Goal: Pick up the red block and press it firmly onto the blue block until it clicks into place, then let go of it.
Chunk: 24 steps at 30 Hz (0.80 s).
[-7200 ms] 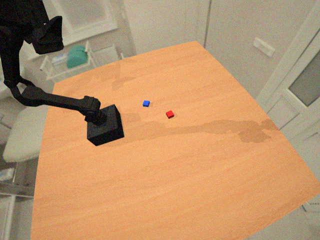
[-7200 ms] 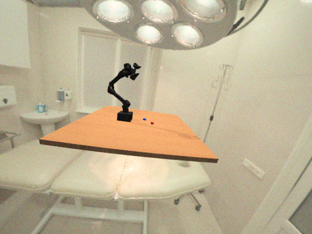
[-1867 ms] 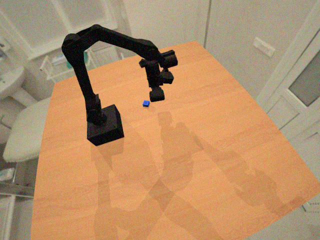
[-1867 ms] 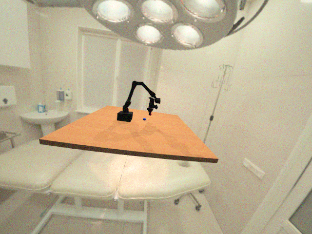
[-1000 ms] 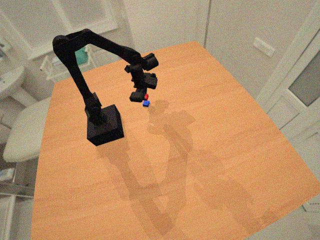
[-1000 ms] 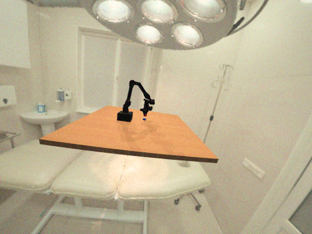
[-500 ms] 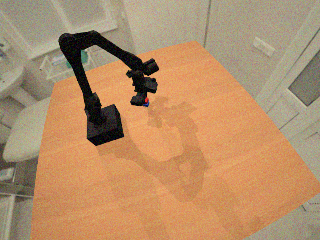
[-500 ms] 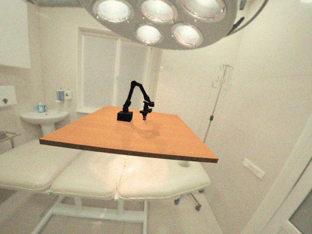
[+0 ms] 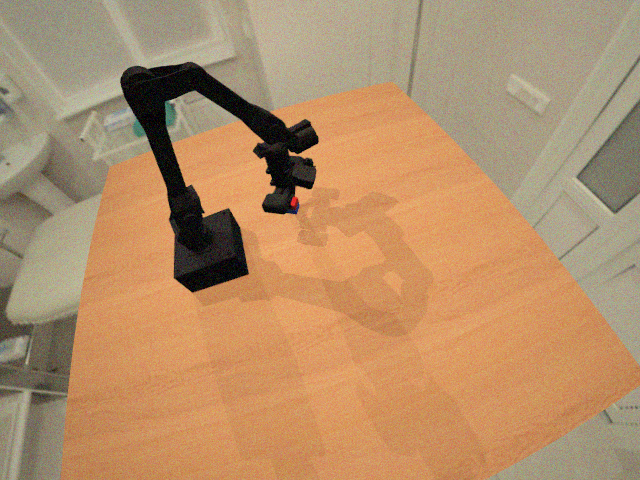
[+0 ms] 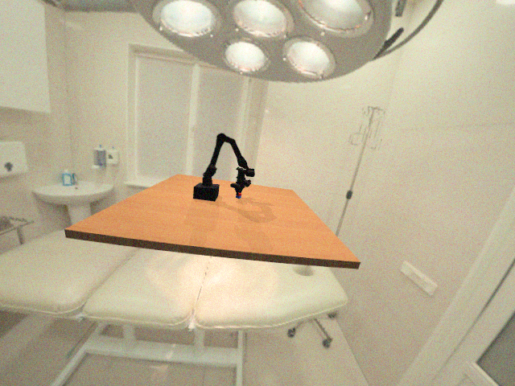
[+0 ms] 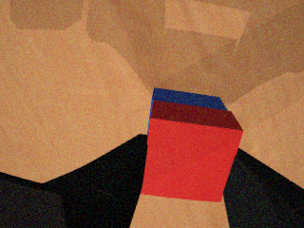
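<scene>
1. The black two-fingered pincer [image 9: 285, 202] [image 10: 238, 191] [image 11: 186, 151] points down over the flat orange-brown wooden worktop [image 9: 330, 361] [image 10: 199, 226] [image 11: 62, 95], its fingers partly open and closed on the small red cube-shaped block [image 9: 294, 202] [image 10: 239, 194] [image 11: 192, 159].
2. The red block sits directly above the small blue block [image 9: 294, 210] [image 10: 238, 196] [image 11: 187, 98], whose far edge and a sliver of one side show past it in the wrist view.
3. Whether the two have clicked together, I cannot tell.
4. The blue block is on the worktop, in front of the arm's black box-shaped base [image 9: 219, 268] [image 10: 205, 192] and off to one side.

A lamp [image 10: 265, 68] is hung above a bed [image 10: 265, 294]; a sink [image 10: 75, 194] [image 9: 25, 157] is mounted beside a window [image 10: 164, 116]. A switch plate [image 9: 527, 94] [image 10: 418, 277] is fixed to the wall.
</scene>
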### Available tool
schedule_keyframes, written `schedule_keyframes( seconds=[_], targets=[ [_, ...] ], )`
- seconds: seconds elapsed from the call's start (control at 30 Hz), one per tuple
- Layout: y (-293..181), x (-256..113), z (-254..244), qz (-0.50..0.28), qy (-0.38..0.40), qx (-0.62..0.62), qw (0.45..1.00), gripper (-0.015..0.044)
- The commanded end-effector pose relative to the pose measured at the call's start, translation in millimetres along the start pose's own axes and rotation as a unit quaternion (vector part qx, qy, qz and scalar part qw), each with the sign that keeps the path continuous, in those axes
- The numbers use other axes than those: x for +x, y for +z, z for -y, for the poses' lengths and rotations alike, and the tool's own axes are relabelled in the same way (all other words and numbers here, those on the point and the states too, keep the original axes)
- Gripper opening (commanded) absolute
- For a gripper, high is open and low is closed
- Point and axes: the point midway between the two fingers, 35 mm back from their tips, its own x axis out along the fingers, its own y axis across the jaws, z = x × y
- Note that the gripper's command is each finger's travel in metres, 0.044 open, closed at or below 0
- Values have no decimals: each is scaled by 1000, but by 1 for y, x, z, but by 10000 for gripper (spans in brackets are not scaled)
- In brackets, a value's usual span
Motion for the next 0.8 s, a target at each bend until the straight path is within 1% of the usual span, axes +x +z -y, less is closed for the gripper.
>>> schedule_keyframes(
  seconds=[0.0, 0.53, 0.77],
  targets=[
    [0, 1, -1, -2, 2, 2, 1000, 0],
    [0, 2, 0, 0, 1, 0, 1000, 0],
    [0, 2, 0, 0, 1, 0, 1000, 184]
  ],
)
